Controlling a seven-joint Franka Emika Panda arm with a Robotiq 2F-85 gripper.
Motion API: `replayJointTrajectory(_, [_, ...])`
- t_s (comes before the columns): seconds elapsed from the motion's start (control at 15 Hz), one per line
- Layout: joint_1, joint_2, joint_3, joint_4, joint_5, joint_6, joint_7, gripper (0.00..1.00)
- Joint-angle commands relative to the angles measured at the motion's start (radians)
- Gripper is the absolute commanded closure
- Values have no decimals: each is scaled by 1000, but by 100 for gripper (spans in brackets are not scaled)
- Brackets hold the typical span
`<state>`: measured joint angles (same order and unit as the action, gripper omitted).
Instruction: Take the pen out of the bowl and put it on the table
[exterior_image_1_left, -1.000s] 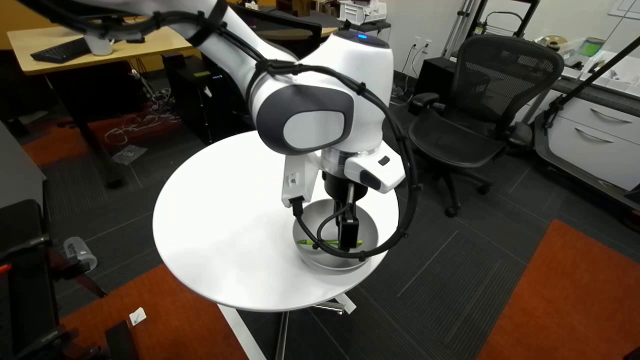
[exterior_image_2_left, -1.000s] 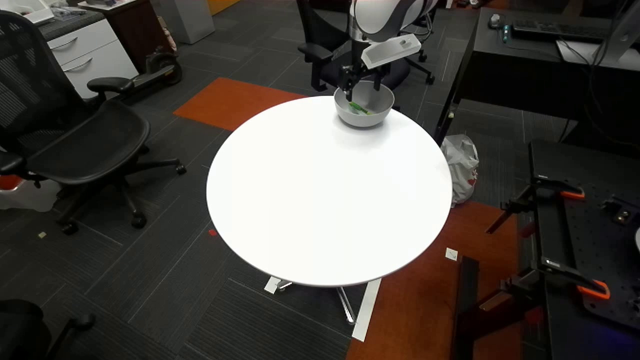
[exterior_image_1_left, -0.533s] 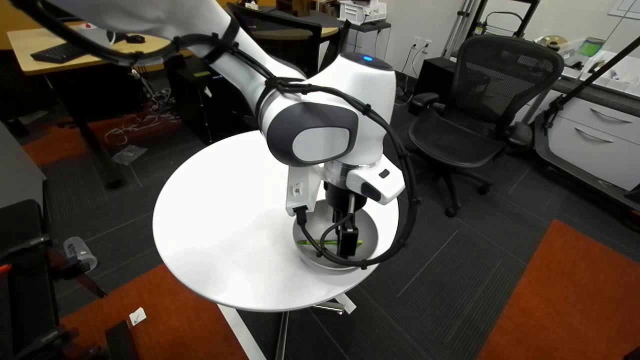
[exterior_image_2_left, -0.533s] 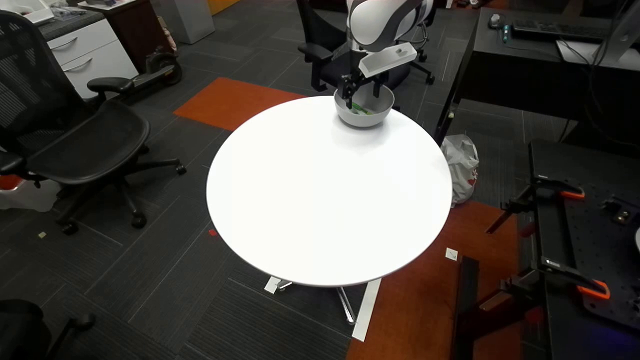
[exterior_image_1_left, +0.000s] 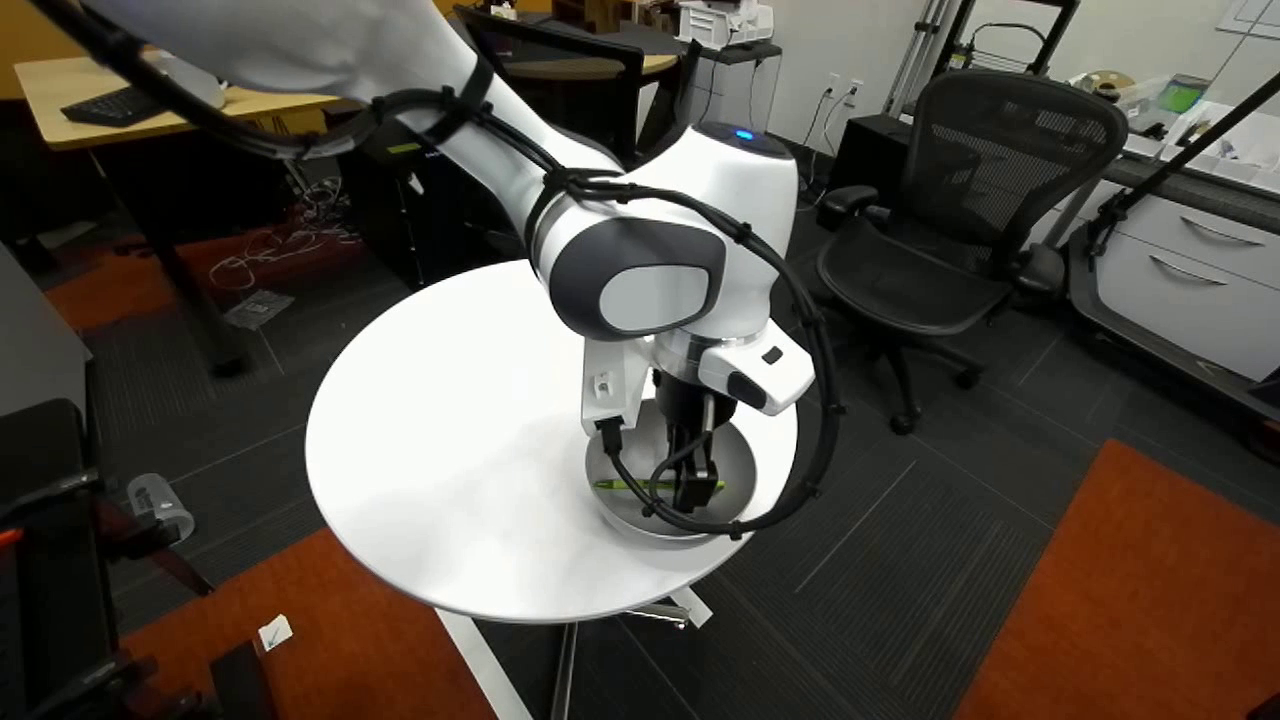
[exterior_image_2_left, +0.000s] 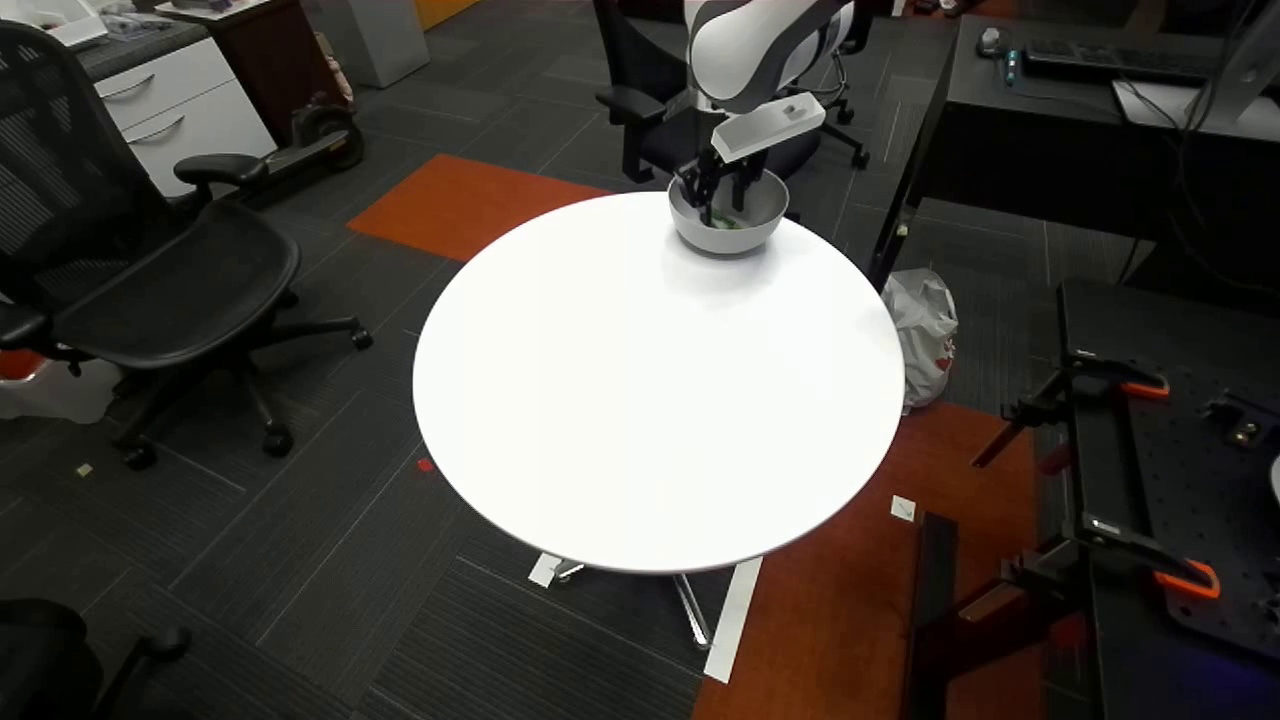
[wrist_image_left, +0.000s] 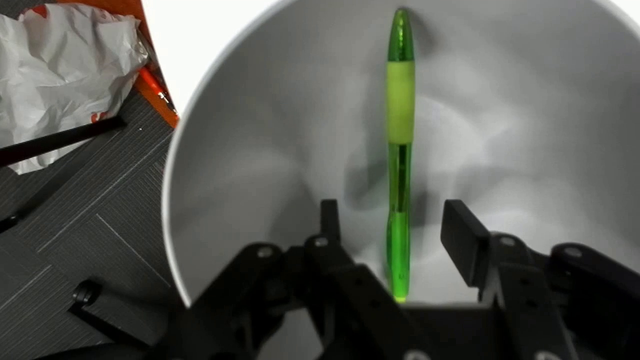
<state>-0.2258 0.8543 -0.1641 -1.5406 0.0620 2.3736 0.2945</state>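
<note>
The bright green pen (wrist_image_left: 400, 105) lies in the grey-white bowl (wrist_image_left: 240, 125), its rear end towards my gripper in the wrist view. My gripper (wrist_image_left: 392, 225) is partly open, one finger on each side of the pen's rear part, apart from it. In an exterior view the gripper (exterior_image_1_left: 694, 490) reaches down into the bowl (exterior_image_1_left: 650, 522) and hides the middle of the pen (exterior_image_1_left: 614, 484). In an exterior view the fingers (exterior_image_2_left: 723, 208) are inside the bowl (exterior_image_2_left: 720, 240), and little of the pen shows. The bowl stands near the edge of the round white table (exterior_image_2_left: 650, 400).
A black cable loop (exterior_image_1_left: 825, 400) hangs from the arm over the bowl's edge. An office chair (exterior_image_1_left: 960, 220) stands beside the table. A white plastic bag (wrist_image_left: 65, 75) is on the floor near the bowl's side of the table. A dark desk (exterior_image_2_left: 1080, 100) stands behind.
My arm has come down and the gripper is lower in the bowl. The fingers have drawn closer together around the pen. The pen and the bowl have not moved.
</note>
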Motion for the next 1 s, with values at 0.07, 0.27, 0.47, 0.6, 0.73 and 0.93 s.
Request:
replayJointTrajectory(0.07, [-1,22,-6,54,16,-53,-20,81])
replayJointTrajectory(0.27, [1,25,-7,57,14,-57,-20,100])
replayJointTrajectory(0.47, [-7,-14,1,31,22,-43,-38,97])
replayJointTrajectory(0.6, [2,-54,-9,4,11,-32,-34,97])
replayJointTrajectory(0.73, [2,-111,-10,-36,9,-17,-48,97])
replayJointTrajectory(0.93, [6,-201,-17,-97,0,-5,-71,97])
